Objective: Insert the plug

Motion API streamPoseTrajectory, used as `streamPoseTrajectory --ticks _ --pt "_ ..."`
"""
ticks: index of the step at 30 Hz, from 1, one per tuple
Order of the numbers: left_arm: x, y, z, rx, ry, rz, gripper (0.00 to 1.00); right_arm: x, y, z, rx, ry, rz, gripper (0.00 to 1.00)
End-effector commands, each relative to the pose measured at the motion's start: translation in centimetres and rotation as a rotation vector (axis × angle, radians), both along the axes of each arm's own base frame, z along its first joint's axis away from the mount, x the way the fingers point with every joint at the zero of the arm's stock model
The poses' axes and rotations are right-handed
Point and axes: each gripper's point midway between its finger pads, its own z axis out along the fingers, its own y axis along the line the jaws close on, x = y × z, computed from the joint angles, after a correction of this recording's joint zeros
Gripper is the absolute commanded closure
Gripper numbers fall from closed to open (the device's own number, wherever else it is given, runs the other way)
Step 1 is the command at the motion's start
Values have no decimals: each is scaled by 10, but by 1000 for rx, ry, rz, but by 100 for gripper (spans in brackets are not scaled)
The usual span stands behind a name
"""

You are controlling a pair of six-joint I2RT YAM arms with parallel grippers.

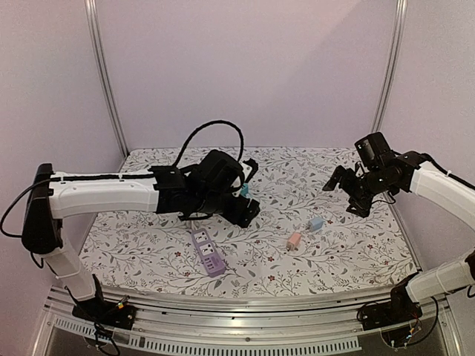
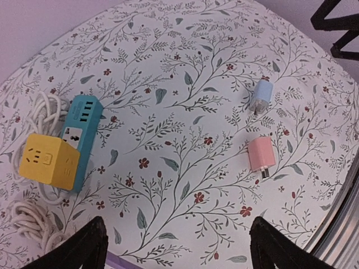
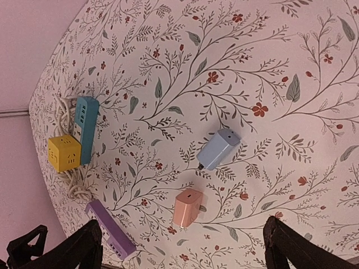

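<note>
A pink plug point(image 1: 295, 240) and a pale blue plug point(image 1: 316, 223) lie on the flowered table right of centre. A purple power strip point(image 1: 208, 253) lies near the front, left of them. My left gripper point(image 1: 251, 191) hovers above the table behind the strip, open and holding nothing; its wrist view shows the pink plug point(image 2: 259, 155) and blue plug point(image 2: 261, 95) ahead to the right. My right gripper point(image 1: 343, 194) hangs open and empty high at the right. In its wrist view the pink plug point(image 3: 188, 207), blue plug point(image 3: 217, 149) and purple strip point(image 3: 109, 230) lie below.
A teal power strip point(image 2: 83, 126) and a yellow cube socket point(image 2: 49, 161) with coiled white cable point(image 2: 33, 224) sit at the back left, mostly hidden under the left arm in the top view. A metal rail point(image 1: 245, 300) edges the table front.
</note>
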Motion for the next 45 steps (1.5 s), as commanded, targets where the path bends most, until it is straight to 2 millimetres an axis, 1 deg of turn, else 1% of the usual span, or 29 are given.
streamPoseTrajectory --ticks 1,3,5,7,12,13,16,19,22,27,32,39,41,45 --pt "-31 -42 -31 48 95 -191 17 -20 -7 -11 -7 123 -41 1" --pt "-40 -55 -43 72 138 -238 21 -26 -7 -12 2 146 -49 1" --pt "-46 -67 -51 90 157 -258 22 -30 -9 -13 2 164 -61 1" --pt "-46 -77 -58 102 174 -237 22 -34 -11 -12 4 174 -70 1" --pt "-44 -97 -87 149 253 -186 25 -40 -12 -12 9 195 -79 1" --pt "-43 -102 -89 158 255 -185 25 -41 -12 -11 13 196 -82 1" --pt "-46 -109 -110 219 276 -186 28 -42 -12 -10 20 199 -84 1" --pt "-45 -116 -122 273 278 -182 32 -43 -12 -10 22 207 -86 1" --pt "-43 -121 -131 299 294 -164 37 -42 -11 -11 23 213 -83 1" --pt "-49 -129 -141 298 315 -176 39 -42 -10 -15 18 225 -79 1" --pt "-50 -133 -149 306 315 -175 42 -41 -9 -17 13 228 -72 1" --pt "-50 -138 -157 307 322 -176 52 -41 -7 -21 11 239 -59 1" --pt "-49 -139 -157 304 320 -177 55 -42 -7 -21 10 241 -56 1" --pt "-46 -141 -157 302 309 -171 57 -42 -7 -21 8 244 -53 1"
